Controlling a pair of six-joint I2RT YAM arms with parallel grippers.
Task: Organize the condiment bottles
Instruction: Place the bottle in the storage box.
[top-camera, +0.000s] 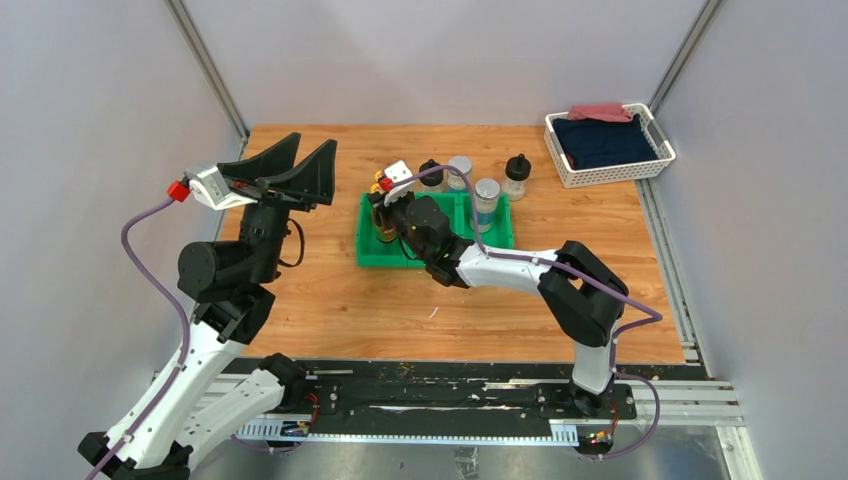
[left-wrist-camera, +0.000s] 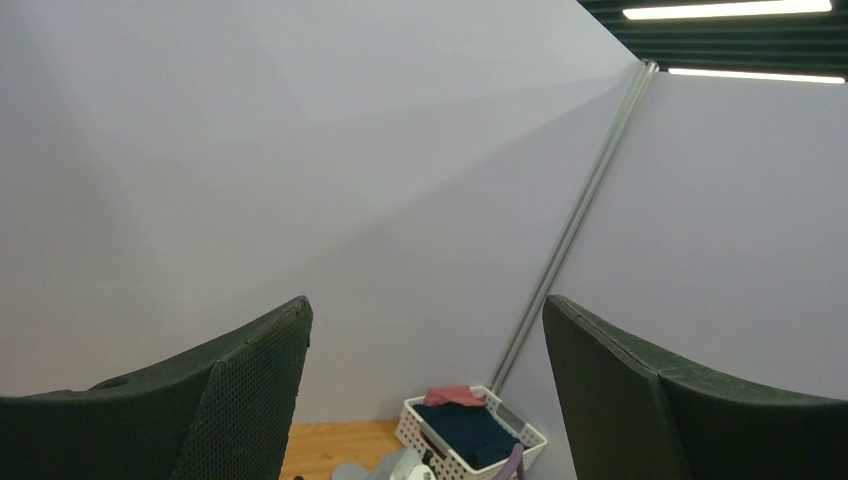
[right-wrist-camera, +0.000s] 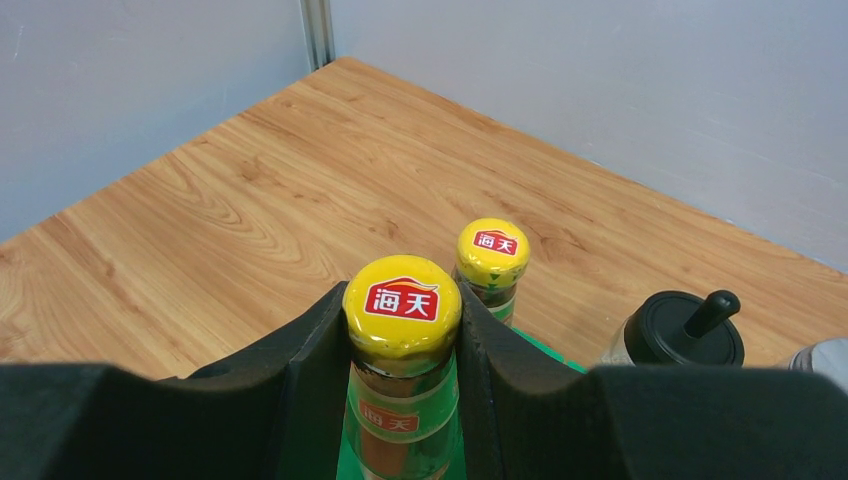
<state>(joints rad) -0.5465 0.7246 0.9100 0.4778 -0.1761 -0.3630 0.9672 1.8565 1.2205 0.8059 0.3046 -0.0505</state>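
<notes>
My right gripper (top-camera: 388, 210) is shut on the neck and yellow cap of a dark brown bottle (right-wrist-camera: 402, 305), which stands in the left compartment of the green bin (top-camera: 385, 260). The second yellow-capped brown bottle (right-wrist-camera: 492, 250) stands just beyond it. A black-knob bottle (right-wrist-camera: 685, 330) and a silver-lidded shaker (top-camera: 459, 170) stand at the bin's far side. Another shaker (top-camera: 487, 200) stands in the bin's right part. The second black-knob bottle (top-camera: 517, 175) stands on the table beyond the bin's right end. My left gripper (top-camera: 290, 170) is open, empty, raised at the left.
A white basket (top-camera: 608, 145) with dark blue and red cloth sits in the back right corner; it also shows in the left wrist view (left-wrist-camera: 470, 430). Grey walls enclose the wooden table (top-camera: 330, 300) on three sides.
</notes>
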